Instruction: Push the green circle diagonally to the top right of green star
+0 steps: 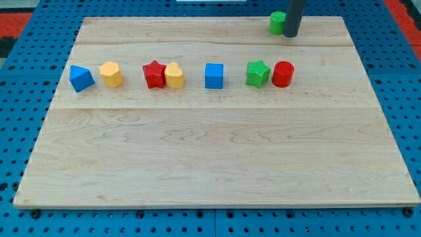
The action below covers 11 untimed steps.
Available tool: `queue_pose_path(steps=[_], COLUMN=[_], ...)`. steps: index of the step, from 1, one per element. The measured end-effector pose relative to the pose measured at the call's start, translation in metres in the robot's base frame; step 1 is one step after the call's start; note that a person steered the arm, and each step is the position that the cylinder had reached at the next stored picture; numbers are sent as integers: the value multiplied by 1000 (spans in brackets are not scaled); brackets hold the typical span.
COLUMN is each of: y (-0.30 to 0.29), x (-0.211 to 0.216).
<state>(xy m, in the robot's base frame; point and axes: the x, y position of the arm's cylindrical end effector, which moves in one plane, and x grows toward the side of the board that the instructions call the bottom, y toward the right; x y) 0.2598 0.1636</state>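
Note:
The green circle (277,22) sits near the board's top edge, right of centre. My tip (291,35) is at the lower end of the dark rod, touching the circle's right side. The green star (258,73) lies lower in the row of blocks, slightly left of the circle and well below it. A red circle (283,74) stands just off the star's right side.
The row across the wooden board (210,151) holds, from the view's left, a blue triangle-like block (81,78), a yellow block (111,74), a red star (154,74) touching a yellow heart (174,76), and a blue square (214,76). Blue pegboard surrounds the board.

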Motion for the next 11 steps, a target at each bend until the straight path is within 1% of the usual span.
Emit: queue_pose_path(steps=[1, 2, 3, 4, 5, 6, 7, 8, 9, 10, 11], y=[-63, -36, 16, -23, 77, 100, 100, 64, 28, 4, 75], x=[-11, -38, -40, -28, -28, -68, -68, -67, -13, 32, -3])
